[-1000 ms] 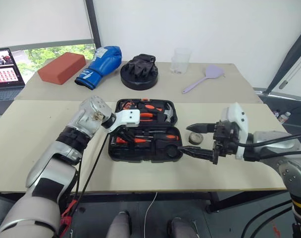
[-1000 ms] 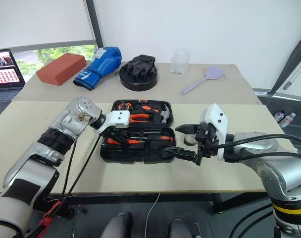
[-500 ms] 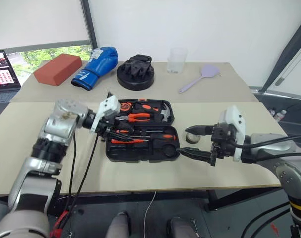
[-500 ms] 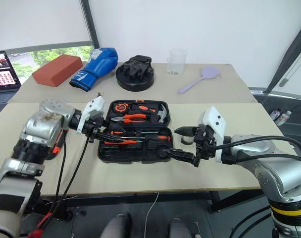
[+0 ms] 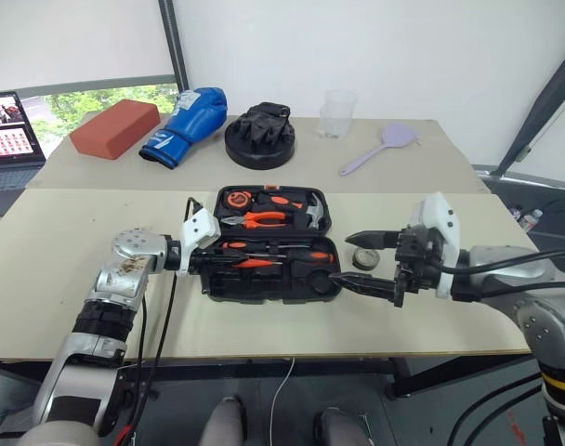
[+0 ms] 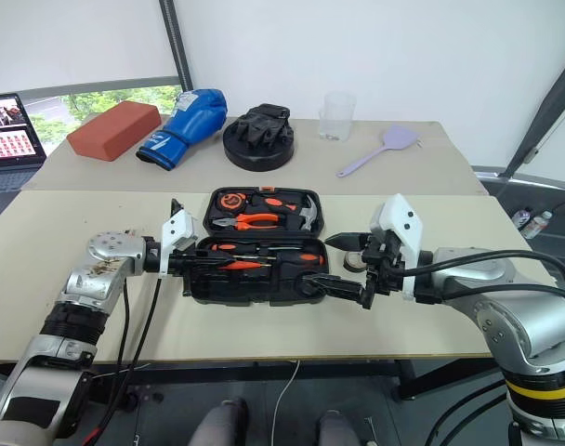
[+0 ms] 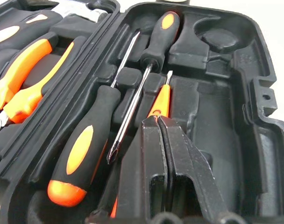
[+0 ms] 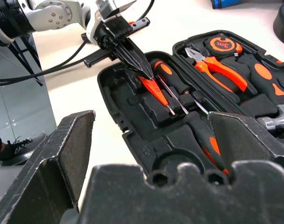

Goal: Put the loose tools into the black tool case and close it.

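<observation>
1. Change observed. The left gripper [image 7: 159, 122] has gone from half-open to fully closed. It still sits low at the black tool case's left end. Its fingers are pressed together with no gap. Their tips rest over the handle of the slim red tester screwdriver [image 7: 161, 98], which lies in the front tray. We cannot tell whether the tips press on the tester or merely hover above it.

2. Meaning for the task. We judge that the tester is now delivered to the case. The 2 orange-and-black screwdrivers [image 7: 83, 149] lie beside it in the same tray. The small tape roll [image 5: 364, 258] sits on the table just beside the case's right end. The case lies open with its lid flat, so at least 2 loose things and the closing step remain.

3. The right gripper [image 5: 346, 258] has not moved. Its jaws stand wide and empty around the space by the tape roll.

4. Limits of view. The right gripper's lower finger crosses the case's front-right corner. We cannot pick out the utility knife among the orange parts, or confirm that the tester is fully seated.
</observation>
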Available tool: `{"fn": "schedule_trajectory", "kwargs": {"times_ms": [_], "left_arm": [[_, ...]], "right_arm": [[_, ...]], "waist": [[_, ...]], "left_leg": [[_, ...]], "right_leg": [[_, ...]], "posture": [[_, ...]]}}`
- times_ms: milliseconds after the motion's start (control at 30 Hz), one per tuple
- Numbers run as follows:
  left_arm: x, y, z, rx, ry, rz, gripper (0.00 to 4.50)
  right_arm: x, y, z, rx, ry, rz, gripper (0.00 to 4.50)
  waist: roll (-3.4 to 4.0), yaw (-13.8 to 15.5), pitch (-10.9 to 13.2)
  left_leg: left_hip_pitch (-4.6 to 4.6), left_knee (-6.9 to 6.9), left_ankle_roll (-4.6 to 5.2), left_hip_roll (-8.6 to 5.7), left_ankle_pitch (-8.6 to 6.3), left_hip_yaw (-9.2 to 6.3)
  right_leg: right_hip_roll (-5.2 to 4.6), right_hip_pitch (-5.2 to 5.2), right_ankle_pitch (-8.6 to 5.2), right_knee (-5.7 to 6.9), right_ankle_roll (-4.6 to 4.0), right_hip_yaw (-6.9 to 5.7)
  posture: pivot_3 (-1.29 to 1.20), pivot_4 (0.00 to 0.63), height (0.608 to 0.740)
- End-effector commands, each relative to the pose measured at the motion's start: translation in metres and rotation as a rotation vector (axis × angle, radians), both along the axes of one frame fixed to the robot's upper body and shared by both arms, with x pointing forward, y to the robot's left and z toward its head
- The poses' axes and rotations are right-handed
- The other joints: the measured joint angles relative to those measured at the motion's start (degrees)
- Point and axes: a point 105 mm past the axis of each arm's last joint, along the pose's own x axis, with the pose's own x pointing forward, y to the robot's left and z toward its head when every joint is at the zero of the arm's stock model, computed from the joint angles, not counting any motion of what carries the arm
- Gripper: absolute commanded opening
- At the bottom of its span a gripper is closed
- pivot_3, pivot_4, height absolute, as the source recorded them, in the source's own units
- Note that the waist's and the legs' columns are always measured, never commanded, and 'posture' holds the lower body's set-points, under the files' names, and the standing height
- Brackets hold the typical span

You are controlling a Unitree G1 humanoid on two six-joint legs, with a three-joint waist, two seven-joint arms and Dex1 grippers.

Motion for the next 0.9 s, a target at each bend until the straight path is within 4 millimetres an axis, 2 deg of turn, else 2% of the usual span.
{"fn": "schedule_trajectory", "kwargs": {"times_ms": [33, 233, 333, 633, 733, 800, 833, 900], "left_arm": [[0.002, 0.008, -0.002, -0.003, -0.016, 0.034, 0.08], [-0.003, 0.012, -0.032, 0.055, 0.027, 0.036, 0.08], [-0.003, 0.015, -0.041, 0.071, 0.036, 0.056, 0.08], [0.002, 0.008, -0.030, 0.036, 0.000, 0.058, 0.08], [0.006, 0.012, -0.018, 0.014, -0.022, 0.082, 0.08], [0.006, 0.019, 0.003, -0.047, -0.023, 0.121, 0.08], [0.004, 0.023, 0.016, -0.091, -0.027, 0.142, 0.59], [-0.005, 0.034, 0.041, -0.170, -0.035, 0.195, 1.18]], "right_arm": [[-0.001, 0.003, 0.007, 0.011, -0.021, 0.023, 4.50], [0.001, 0.006, 0.008, 0.008, -0.020, 0.033, 4.50], [0.002, 0.005, 0.009, 0.008, -0.021, 0.031, 4.50], [0.003, 0.006, 0.007, 0.008, -0.016, 0.035, 4.50], [0.003, 0.007, 0.006, 0.005, -0.019, 0.038, 4.50], [0.003, 0.007, 0.005, -0.009, -0.025, 0.050, 4.50], [0.002, 0.008, 0.005, -0.016, -0.025, 0.060, 4.50], [0.002, 0.010, 0.005, -0.022, -0.027, 0.078, 4.50]], "waist": [[0.00, 0.01, 0.00], [0.05, 0.00, -0.03], [0.09, 0.16, -0.08], [0.12, 0.29, -0.11], [0.12, 0.39, -0.11], [0.11, 0.35, -0.11], [0.10, 0.26, -0.09], [0.08, -0.02, -0.08]], "left_leg": [[0.00, 0.00, 0.00, 0.00, 0.00, 0.00], [0.02, 0.00, 0.00, 0.00, 0.00, 0.00], [0.08, 0.00, 0.00, 0.00, 0.00, 0.01], [0.13, 0.00, 0.00, 0.00, 0.00, 0.01], [0.12, 0.00, -0.01, 0.00, 0.00, 0.01], [0.12, 0.00, -0.01, 0.00, 0.00, 0.01], [0.10, 0.00, -0.01, 0.00, 0.00, 0.01], [0.02, 0.00, -0.01, 0.02, 0.00, 0.00]], "right_leg": [[0.00, 0.00, 0.00, 0.00, 0.00, 0.00], [0.00, 0.00, 0.00, 0.00, -0.01, 0.00], [-0.01, 0.08, 0.00, -0.02, -0.01, 0.00], [-0.01, 0.09, 0.06, -0.01, -0.03, 0.00], [-0.01, 0.10, 0.07, -0.02, -0.02, 0.00], [-0.01, 0.09, 0.08, -0.02, 0.00, 0.00], [-0.01, 0.07, 0.09, -0.02, -0.01, 0.00], [0.01, -0.03, 0.11, -0.01, -0.03, 0.00]], "posture": [[0.00, 0.150, 0.735], [0.00, 0.150, 0.735], [0.00, 0.150, 0.735], [0.00, 0.150, 0.735], [0.00, 0.150, 0.735], [0.00, 0.150, 0.735], [0.00, 0.150, 0.735], [0.00, 0.150, 0.735]]}}
